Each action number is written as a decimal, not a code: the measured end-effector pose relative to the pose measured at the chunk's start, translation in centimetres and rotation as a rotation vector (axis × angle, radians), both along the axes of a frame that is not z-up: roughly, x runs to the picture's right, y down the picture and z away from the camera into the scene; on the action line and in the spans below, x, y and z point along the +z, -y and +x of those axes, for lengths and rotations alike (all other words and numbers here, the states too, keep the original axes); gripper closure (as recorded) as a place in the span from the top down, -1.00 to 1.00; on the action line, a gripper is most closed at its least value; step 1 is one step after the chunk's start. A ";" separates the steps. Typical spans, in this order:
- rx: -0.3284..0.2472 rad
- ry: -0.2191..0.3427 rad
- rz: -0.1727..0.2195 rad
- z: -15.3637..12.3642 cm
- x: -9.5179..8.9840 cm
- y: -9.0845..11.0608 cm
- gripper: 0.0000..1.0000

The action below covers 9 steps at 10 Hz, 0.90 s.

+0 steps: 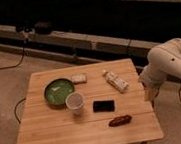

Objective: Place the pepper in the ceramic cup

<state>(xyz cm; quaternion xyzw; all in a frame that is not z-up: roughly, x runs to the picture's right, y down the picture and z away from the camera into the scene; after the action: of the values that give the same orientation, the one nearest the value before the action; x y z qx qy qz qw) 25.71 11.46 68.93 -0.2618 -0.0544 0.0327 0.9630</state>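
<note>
The dark reddish-brown pepper lies on the wooden table near its front right edge. The white ceramic cup stands upright left of the middle, just in front of the green bowl. My white arm comes in from the right, and my gripper hangs past the table's right edge, apart from the pepper and above it to the right.
A flat black rectangle lies between cup and pepper. A white tube lies at the back right and a small pale block beside the bowl. Cables run over the floor; a low ledge runs behind the table.
</note>
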 end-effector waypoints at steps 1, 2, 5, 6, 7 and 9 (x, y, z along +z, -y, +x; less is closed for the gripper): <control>0.019 0.044 0.007 -0.7 0.2 -0.5 0.30; 0.040 0.082 -0.001 -0.9 0.6 -1.7 0.30; 0.076 0.139 -0.064 -0.7 2.0 -5.1 0.30; 0.085 0.161 -0.085 -0.8 2.7 -6.2 0.30; 0.092 0.185 -0.099 -1.0 3.6 -7.0 0.30; 0.093 0.221 -0.114 -1.2 4.9 -8.2 0.30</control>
<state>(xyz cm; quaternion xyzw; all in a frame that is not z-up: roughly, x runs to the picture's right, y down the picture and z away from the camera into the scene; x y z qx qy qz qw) 24.54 19.64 73.87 -0.3151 -0.1703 0.0511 0.9323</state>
